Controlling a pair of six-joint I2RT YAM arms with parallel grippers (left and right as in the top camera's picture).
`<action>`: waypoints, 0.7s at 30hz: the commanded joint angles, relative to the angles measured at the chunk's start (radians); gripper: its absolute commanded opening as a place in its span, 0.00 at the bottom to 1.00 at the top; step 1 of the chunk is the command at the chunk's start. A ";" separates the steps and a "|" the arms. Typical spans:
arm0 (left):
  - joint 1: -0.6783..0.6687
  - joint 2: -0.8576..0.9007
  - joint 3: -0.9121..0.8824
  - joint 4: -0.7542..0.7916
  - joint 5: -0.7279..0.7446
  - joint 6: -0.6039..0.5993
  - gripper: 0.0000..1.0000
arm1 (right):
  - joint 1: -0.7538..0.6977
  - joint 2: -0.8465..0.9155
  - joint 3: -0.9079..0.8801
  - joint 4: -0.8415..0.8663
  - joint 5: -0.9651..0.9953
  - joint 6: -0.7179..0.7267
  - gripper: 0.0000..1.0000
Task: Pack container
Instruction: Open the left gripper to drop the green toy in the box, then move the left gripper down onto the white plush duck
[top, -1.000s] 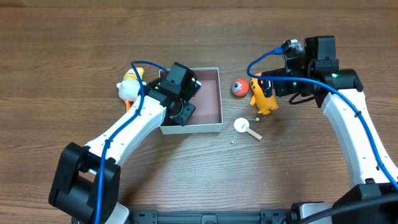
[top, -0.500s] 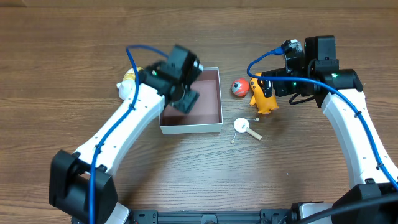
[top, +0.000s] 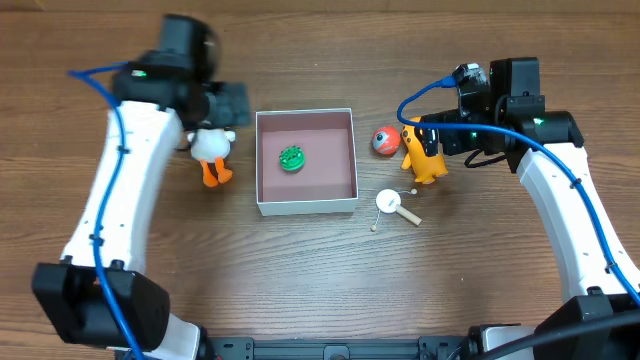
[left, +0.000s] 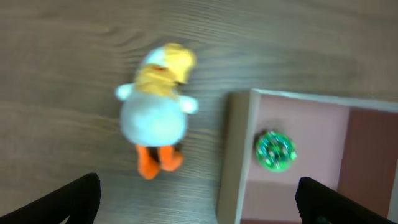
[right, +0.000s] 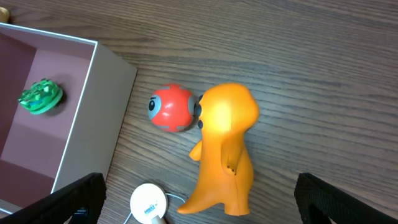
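Observation:
The container (top: 305, 205), a shallow white-walled box with a pinkish inside, sits mid-table and holds a small green round toy (top: 291, 158). My left gripper (top: 232, 108) hangs open and empty above a white and yellow duck (top: 211, 150) just left of the box. The left wrist view shows the duck (left: 155, 115), the container wall (left: 233, 162) and the green toy (left: 275, 150) ahead of my wide-open left gripper (left: 199, 202). My right gripper (top: 425, 135) is open over an orange figure (top: 426, 162). In the right wrist view the orange figure (right: 224, 155) lies between its spread fingers (right: 336, 199).
A red ball (top: 385, 141) lies between the container and the orange figure, touching the figure in the right wrist view (right: 171, 107). A white disc with a thin string (top: 387, 201) and a small wooden peg (top: 408, 214) lie in front of them.
My left gripper opened fully, left the green toy in the container, and swung up and left to above the duck. The right arm has not moved.

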 joint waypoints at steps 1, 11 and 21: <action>0.105 0.000 -0.057 0.032 0.077 -0.082 1.00 | 0.001 0.005 0.013 0.006 0.003 -0.003 1.00; 0.129 0.016 -0.288 0.258 0.072 -0.003 1.00 | 0.001 0.005 0.013 0.006 0.003 -0.003 1.00; 0.130 0.126 -0.370 0.323 0.050 0.032 0.98 | 0.001 0.005 0.013 0.006 0.003 -0.003 1.00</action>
